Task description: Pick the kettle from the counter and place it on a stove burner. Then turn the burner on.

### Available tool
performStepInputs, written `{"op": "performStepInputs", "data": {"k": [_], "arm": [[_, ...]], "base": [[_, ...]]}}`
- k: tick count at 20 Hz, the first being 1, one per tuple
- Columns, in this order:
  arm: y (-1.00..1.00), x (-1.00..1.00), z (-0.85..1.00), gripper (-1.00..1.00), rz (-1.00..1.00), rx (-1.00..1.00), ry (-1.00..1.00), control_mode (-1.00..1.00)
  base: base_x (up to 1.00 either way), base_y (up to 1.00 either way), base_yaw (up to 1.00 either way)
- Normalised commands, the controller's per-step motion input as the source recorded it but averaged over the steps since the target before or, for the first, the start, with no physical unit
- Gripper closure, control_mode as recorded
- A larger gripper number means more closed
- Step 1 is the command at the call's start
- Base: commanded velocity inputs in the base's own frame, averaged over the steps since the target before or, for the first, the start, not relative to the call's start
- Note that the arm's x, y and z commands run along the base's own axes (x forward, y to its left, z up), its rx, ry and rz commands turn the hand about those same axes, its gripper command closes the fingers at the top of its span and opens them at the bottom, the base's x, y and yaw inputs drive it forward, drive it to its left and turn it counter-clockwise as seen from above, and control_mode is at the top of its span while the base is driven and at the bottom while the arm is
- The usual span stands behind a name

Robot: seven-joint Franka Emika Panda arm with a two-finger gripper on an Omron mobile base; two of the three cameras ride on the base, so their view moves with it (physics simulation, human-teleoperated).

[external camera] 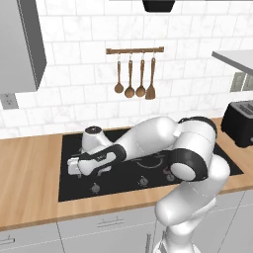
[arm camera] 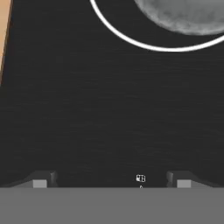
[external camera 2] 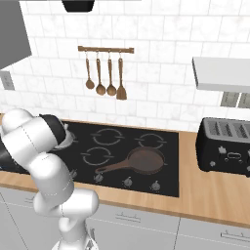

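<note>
From the left base view we are seeing the kettle (external camera: 92, 139) sitting on the black stove top (external camera: 74, 190), on the rear left burner, with the arm (external camera: 148, 136) reaching across in front of it. The gripper (external camera: 74, 166) is hanging low over the front left of the stove, just in front of the kettle and apart from it; its fingers are too small here for us to read.

The right base view is giving us what the left one is hiding: the dark brown frying pan (external camera 2: 142, 160) lying on the front right burner, its handle pointing left, and the row of knobs (external camera 2: 128, 182) along the stove's front edge. In this view the arm's white bulk is covering the left end of the stove, and only a sliver of the kettle (external camera 2: 66, 138) is peeking past it. The toaster (external camera 2: 227, 146) is standing on the counter (external camera 2: 215, 195) to the right.

In the hand view we are looking onto the black glass, with the two finger tips (arm camera: 40, 183) standing well apart and nothing between them, so the pincer is spread wide. The kettle's grey underside (arm camera: 183, 15) is cut off at the top edge, inside a white burner ring (arm camera: 131, 40). A strip of wood is showing at the upper left.
</note>
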Motion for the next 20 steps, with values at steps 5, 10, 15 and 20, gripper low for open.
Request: {"op": "performStepInputs", "data": {"k": [5,10,15,20], "arm": [[0.00,-0.17,-0.93,-1.00,0.00,-0.32,0.09,-1.00],[0.00,-0.44,-0.41,-1.00,-0.01,-0.12,0.01,-1.00],[-0.38,-0.65,0.00,-1.00,-0.03,0.02,-0.03,-1.00],[-0.32,-0.16,-0.08,-1.00,0.00,0.00,-0.01,-1.00]], "base": [[0.00,0.00,0.00],[0.00,0.00,0.00],[0.00,0.00,0.00],[0.00,0.00,0.00]]}}
